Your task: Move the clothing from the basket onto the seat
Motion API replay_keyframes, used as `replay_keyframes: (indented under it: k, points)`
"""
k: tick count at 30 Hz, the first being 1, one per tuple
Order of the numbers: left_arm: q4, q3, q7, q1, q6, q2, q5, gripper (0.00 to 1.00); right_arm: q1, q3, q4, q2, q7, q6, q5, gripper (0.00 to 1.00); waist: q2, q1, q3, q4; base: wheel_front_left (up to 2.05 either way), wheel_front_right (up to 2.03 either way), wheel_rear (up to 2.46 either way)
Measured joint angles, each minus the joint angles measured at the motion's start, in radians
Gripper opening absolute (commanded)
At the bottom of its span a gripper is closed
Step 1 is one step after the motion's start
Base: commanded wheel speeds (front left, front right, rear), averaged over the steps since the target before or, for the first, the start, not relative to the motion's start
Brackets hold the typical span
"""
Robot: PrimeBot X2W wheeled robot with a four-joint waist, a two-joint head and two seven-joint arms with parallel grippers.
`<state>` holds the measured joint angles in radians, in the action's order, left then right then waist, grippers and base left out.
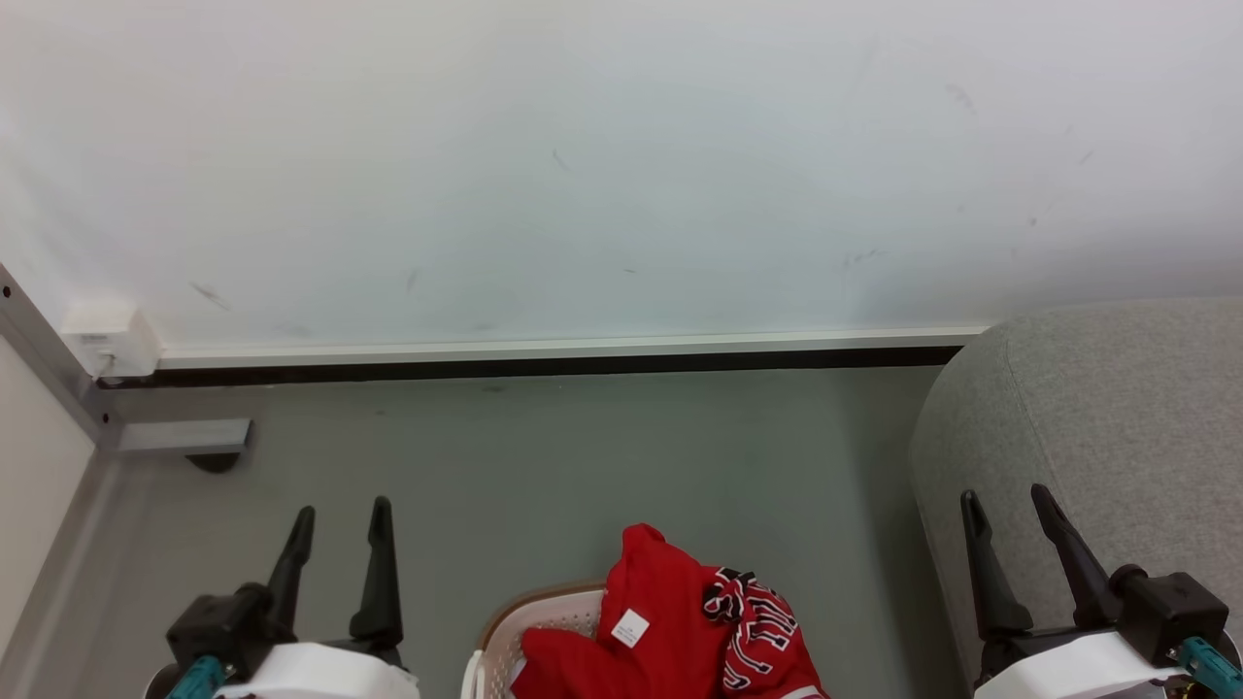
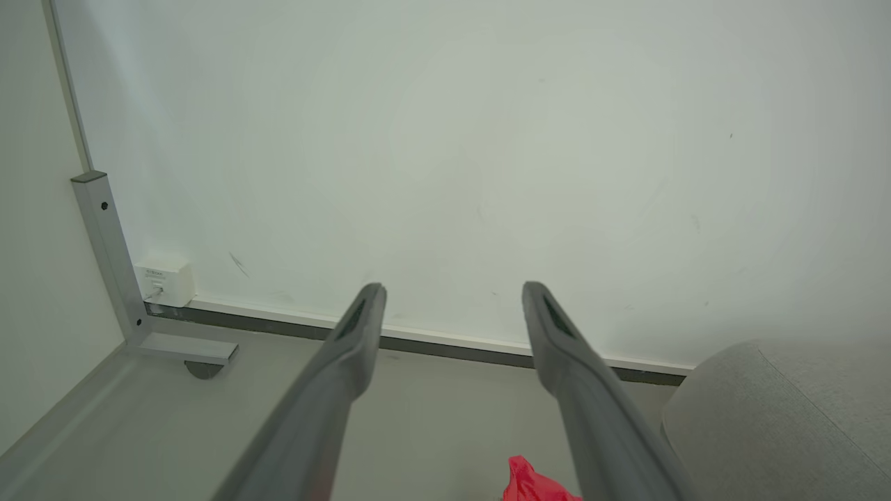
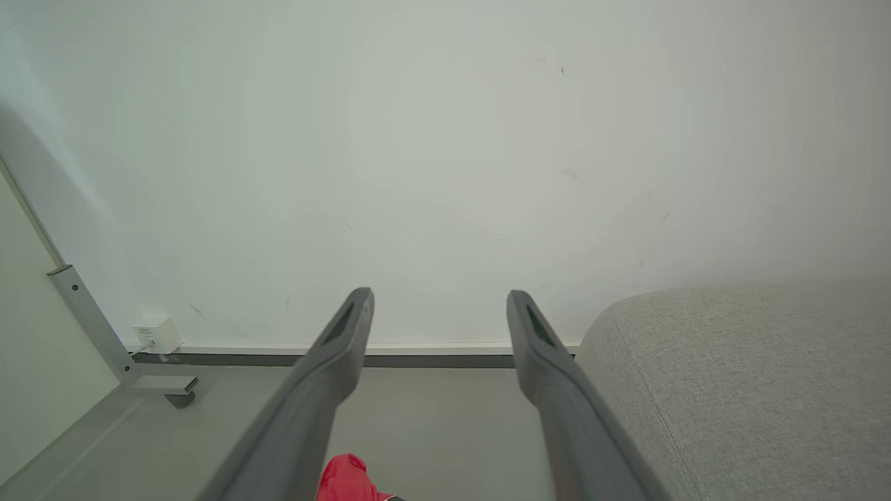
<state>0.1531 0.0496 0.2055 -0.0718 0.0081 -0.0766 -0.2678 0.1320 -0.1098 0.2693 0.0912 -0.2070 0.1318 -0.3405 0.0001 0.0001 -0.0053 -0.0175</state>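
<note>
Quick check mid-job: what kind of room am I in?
Probably a plain indoor test room: bare white wall, grey floor, grey upholstered seat, laundry basket of red clothing.

A bare, lab-like test room: scuffed white wall (image 1: 621, 175), grey floor (image 1: 544, 466) below it, metal partition frame (image 2: 106, 243) at its left end, grey upholstered seat (image 1: 1117, 417) at its right.

One basket (image 1: 544, 594) holds two red garments, a plain top (image 1: 660, 602) and a jersey (image 1: 762, 631), with one seat (image 1: 1117, 417) to its right, two grippers flanking it, left gripper (image 1: 343, 507) and right gripper (image 1: 1003, 493), and one wall box (image 1: 107, 335) beyond its left.
</note>
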Motion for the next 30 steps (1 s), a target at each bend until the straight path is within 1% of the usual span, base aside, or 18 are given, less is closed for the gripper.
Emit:
replay_keyframes:
  k: [6,30]
  points:
    - [-0.001,-0.003,0.013,0.0,-0.007,0.003,0.049,1.0,0.0,-0.002,-0.002,-0.002,-0.012,0.0,0.04,1.0,0.0,0.0,-0.001,-0.002,0.0,0.0,0.0]
    - [-0.01,-0.014,0.058,0.0,-0.012,0.018,0.225,1.0,0.01,-0.027,-0.008,-0.004,-0.056,0.0,0.182,1.0,0.0,0.0,0.005,-0.004,0.0,0.0,0.0]
